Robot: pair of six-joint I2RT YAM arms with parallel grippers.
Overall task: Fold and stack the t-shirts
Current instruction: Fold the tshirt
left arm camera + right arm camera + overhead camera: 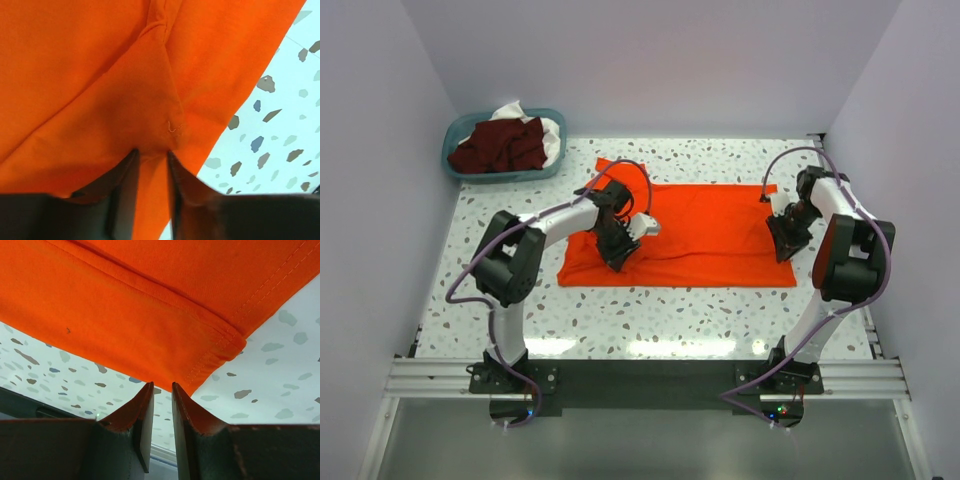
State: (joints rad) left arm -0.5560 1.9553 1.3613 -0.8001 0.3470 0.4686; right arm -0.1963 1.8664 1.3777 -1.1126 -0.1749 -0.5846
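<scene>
A bright orange-red t-shirt (705,230) lies spread across the middle of the table, its left part bunched. My left gripper (617,252) is down on that left part and is closing on a fold of the orange cloth (125,90), its fingers (151,152) still apart. My right gripper (787,243) sits at the shirt's right edge. Its jaws (161,385) stand a narrow gap apart with nothing between them, the tips just at the stitched hem (210,340). Dark maroon shirts (500,145) and white cloth (550,128) lie in the basket.
The teal plastic basket (453,140) stands at the back left corner, on the speckled table (650,320). White walls close in the left, back and right sides. A metal rail (650,375) runs along the near edge by the arm bases.
</scene>
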